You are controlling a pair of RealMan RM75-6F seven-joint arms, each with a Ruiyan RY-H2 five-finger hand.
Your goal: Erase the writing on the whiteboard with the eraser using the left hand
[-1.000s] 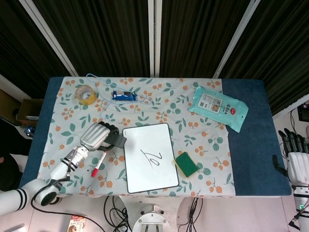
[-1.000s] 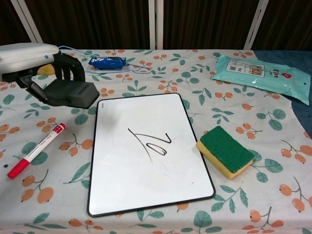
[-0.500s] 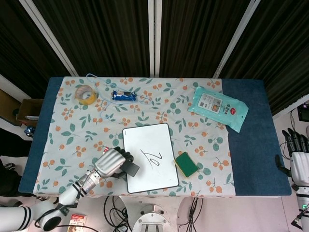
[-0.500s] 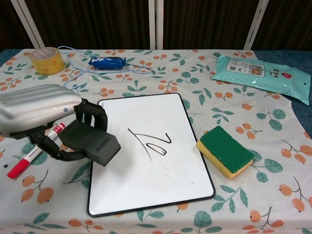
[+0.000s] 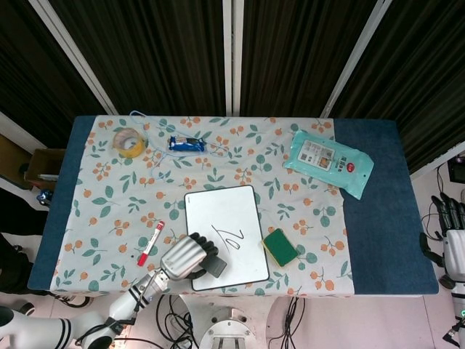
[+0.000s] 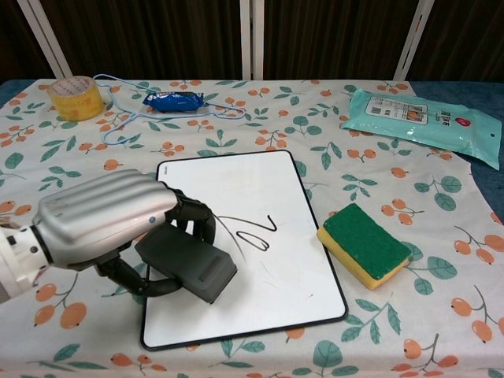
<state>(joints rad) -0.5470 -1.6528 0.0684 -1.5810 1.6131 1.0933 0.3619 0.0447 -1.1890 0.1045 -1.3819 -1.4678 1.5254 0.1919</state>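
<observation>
Curling around a dark grey block-shaped eraser (image 6: 187, 265), the fingers (image 6: 193, 219) of the silver left hand (image 6: 102, 220) hold it from above, the thumb tucked beneath on the near side. That eraser juts out past the fingertips toward the right, tilted, over the lower left part of the white rectangular whiteboard with a black rim (image 6: 276, 185); whether its face touches the board cannot be told. Black handwriting (image 6: 260, 234) sits at the board's middle, just right of the fingertips, its left end hidden behind them. From the head view the hand (image 5: 185, 257) overlaps the board's lower left corner (image 5: 225, 218). A green-and-yellow sponge (image 6: 365, 245) lies just right of the board, and a red marker pen (image 5: 150, 243) lies left of it. Far off at the right edge, the right hand (image 5: 454, 240) hangs off the table with fingers straight and slightly apart, holding nothing
</observation>
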